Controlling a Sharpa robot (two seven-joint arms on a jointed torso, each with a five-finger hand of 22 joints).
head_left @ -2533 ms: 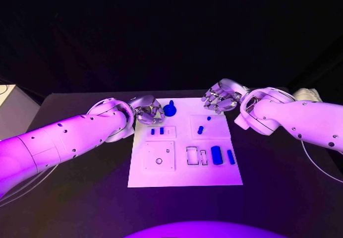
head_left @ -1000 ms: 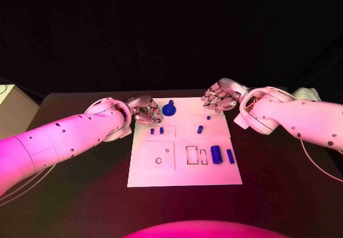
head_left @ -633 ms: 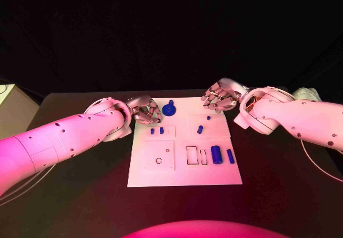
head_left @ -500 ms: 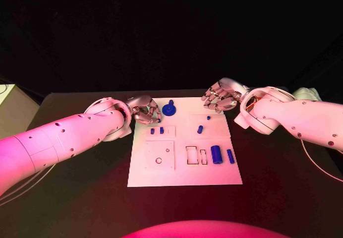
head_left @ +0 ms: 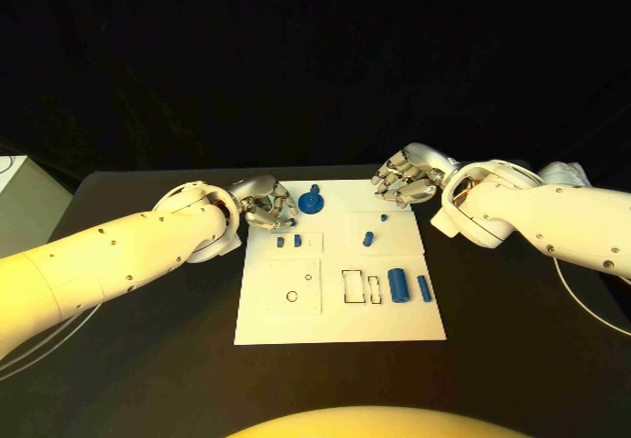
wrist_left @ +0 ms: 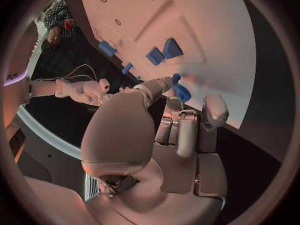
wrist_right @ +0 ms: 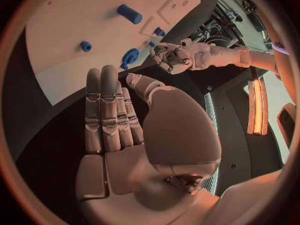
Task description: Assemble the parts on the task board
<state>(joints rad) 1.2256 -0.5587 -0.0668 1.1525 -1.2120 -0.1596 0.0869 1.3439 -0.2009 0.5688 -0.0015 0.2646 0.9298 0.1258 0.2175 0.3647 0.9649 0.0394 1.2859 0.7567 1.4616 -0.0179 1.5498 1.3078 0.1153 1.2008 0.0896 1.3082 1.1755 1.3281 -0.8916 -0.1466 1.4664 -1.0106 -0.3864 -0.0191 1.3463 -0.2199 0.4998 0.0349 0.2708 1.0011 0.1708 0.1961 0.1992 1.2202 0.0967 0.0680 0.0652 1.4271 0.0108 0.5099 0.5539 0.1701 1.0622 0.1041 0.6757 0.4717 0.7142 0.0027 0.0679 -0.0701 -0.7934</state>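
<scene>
Lying flat in the middle of the black table [head_left: 158, 365], the white task board [head_left: 339, 324], long side running from 12 to 6 o'clock. Hovering over the board's 11 o'clock corner, the left hand [head_left: 267, 204], fingers curled loosely inward with a small blue peg at the thumb and finger tips (from the left wrist view, fingertips [wrist_left: 214, 110] hanging just inside the board's edge, beside a blue knobbed part [wrist_left: 179, 90]). Sitting at the board's 12 o'clock edge, that same knobbed part [head_left: 310, 201], just beside the left hand and apart from it. Hovering at the board's 1 o'clock corner, the right hand [head_left: 405, 179], fingers held straight and side by side, holding nothing, palm above the dark table next to the board. Resting toward 10 o'clock of the board's centre, two short blue pegs [head_left: 288, 242] side by side. Lying nearer 1 o'clock, a small blue dot-like part [head_left: 383, 217] and a slanted blue peg [head_left: 368, 239]. Lying at 3 o'clock, a thick blue cylinder [head_left: 398, 285] and a slimmer blue bar [head_left: 423, 288], next to two outlined rectangular recesses [head_left: 363, 286].
</scene>
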